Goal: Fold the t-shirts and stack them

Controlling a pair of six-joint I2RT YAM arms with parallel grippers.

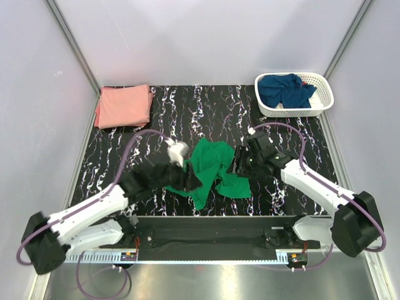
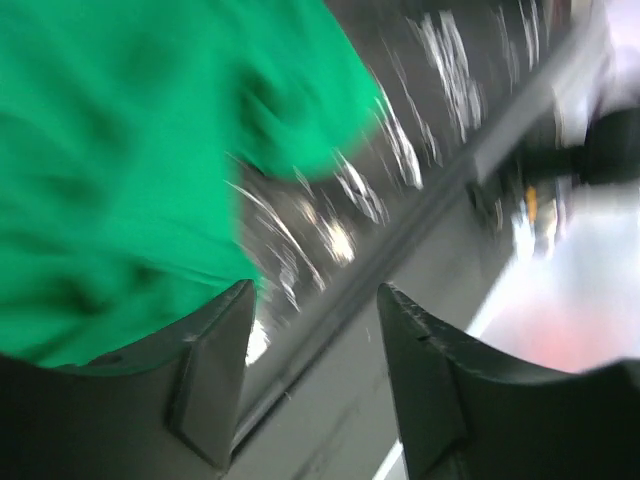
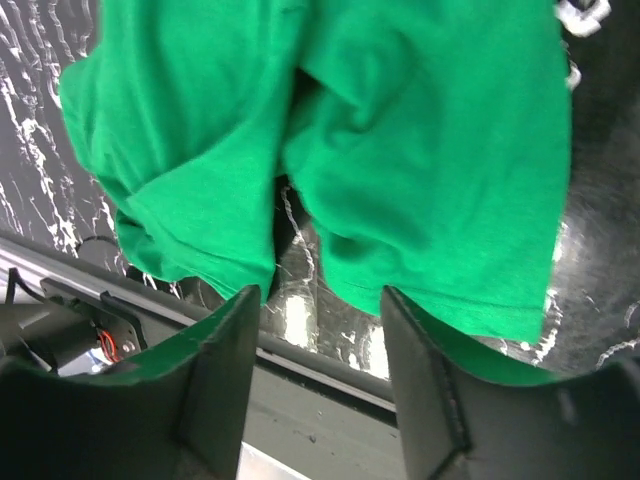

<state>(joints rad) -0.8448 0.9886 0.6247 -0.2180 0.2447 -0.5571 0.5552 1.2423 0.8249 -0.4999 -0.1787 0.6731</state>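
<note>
Jaws on both sides stand apart, green t-shirt [image 1: 212,164] crumpled just ahead.

I can read no text, label, brand or number in any of my three views. The white strip [image 1: 206,259] just off the near edge of the worktop [image 1: 206,112] carries fine dark marks, too small for me to make out. The green t-shirt [image 3: 420,150] on the worktop shows only plain cloth.
</note>
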